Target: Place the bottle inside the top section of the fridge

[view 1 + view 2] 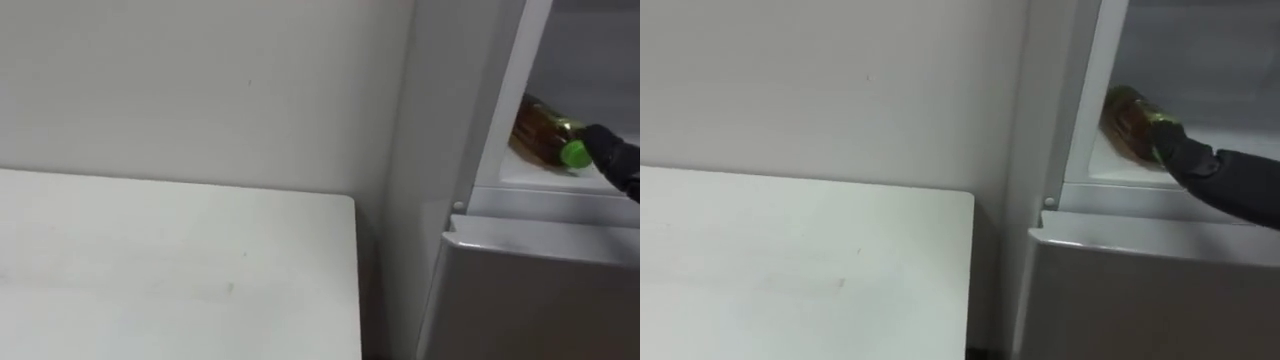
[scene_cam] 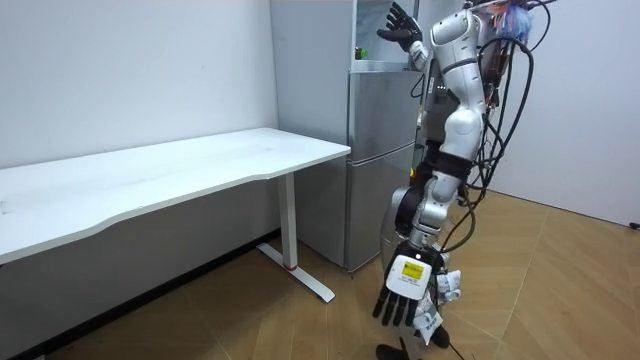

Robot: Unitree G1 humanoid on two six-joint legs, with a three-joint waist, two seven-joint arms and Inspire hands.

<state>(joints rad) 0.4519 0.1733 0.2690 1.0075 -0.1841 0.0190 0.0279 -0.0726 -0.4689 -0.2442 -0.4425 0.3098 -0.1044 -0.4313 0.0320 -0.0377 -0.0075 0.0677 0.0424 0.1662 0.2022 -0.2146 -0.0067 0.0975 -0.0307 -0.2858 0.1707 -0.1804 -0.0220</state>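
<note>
An amber bottle [image 1: 538, 130] with a green cap [image 1: 574, 153] lies on its side on the floor of the open upper fridge compartment [image 1: 560, 182]; it also shows in the right eye view [image 1: 1128, 122]. My right hand [image 1: 612, 158] reaches in from the right, and a dark straight finger touches the cap end. In the room view I stand facing the grey fridge [image 2: 385, 150], with that right hand [image 2: 400, 25] raised at the upper compartment and its fingers spread. My left hand [image 2: 405, 290] hangs low at my side with relaxed fingers and holds nothing.
A white table [image 1: 170, 270] stands against the wall left of the fridge, with a narrow gap between them. The shut lower fridge door [image 1: 540, 290] lies just below the open compartment. Wooden floor [image 2: 560, 280] stretches behind me.
</note>
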